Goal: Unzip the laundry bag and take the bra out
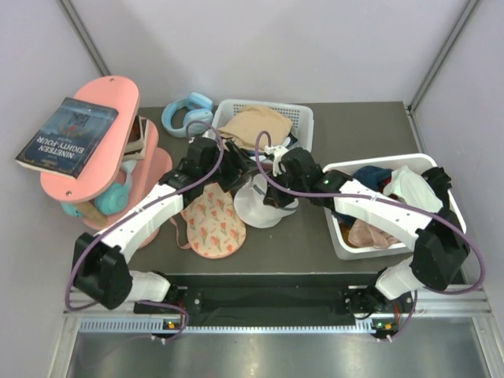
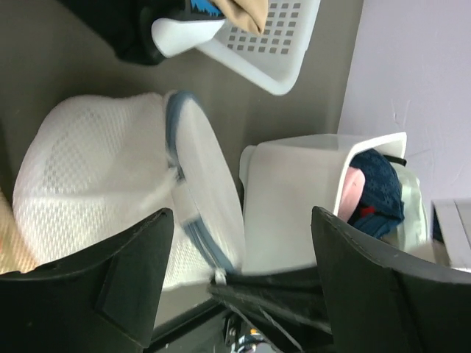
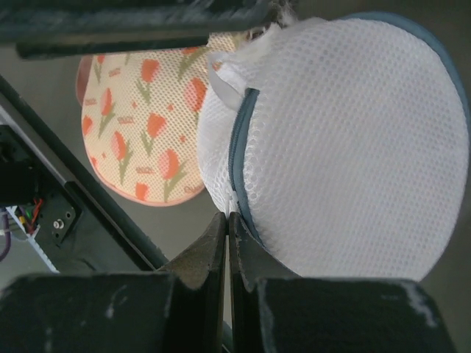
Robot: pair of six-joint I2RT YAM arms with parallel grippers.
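The right end effector has its fingers pressed together at the zip rim of the laundry bag, seemingly pinching it, and the left end effector hangs spread wide over the bag's dome. The flowered cloth lies flat on the worktop against the bag's left side, outside it and nearer the left arm

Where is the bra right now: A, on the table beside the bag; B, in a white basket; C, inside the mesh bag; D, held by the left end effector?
C: the bra is still inside the mesh bag.
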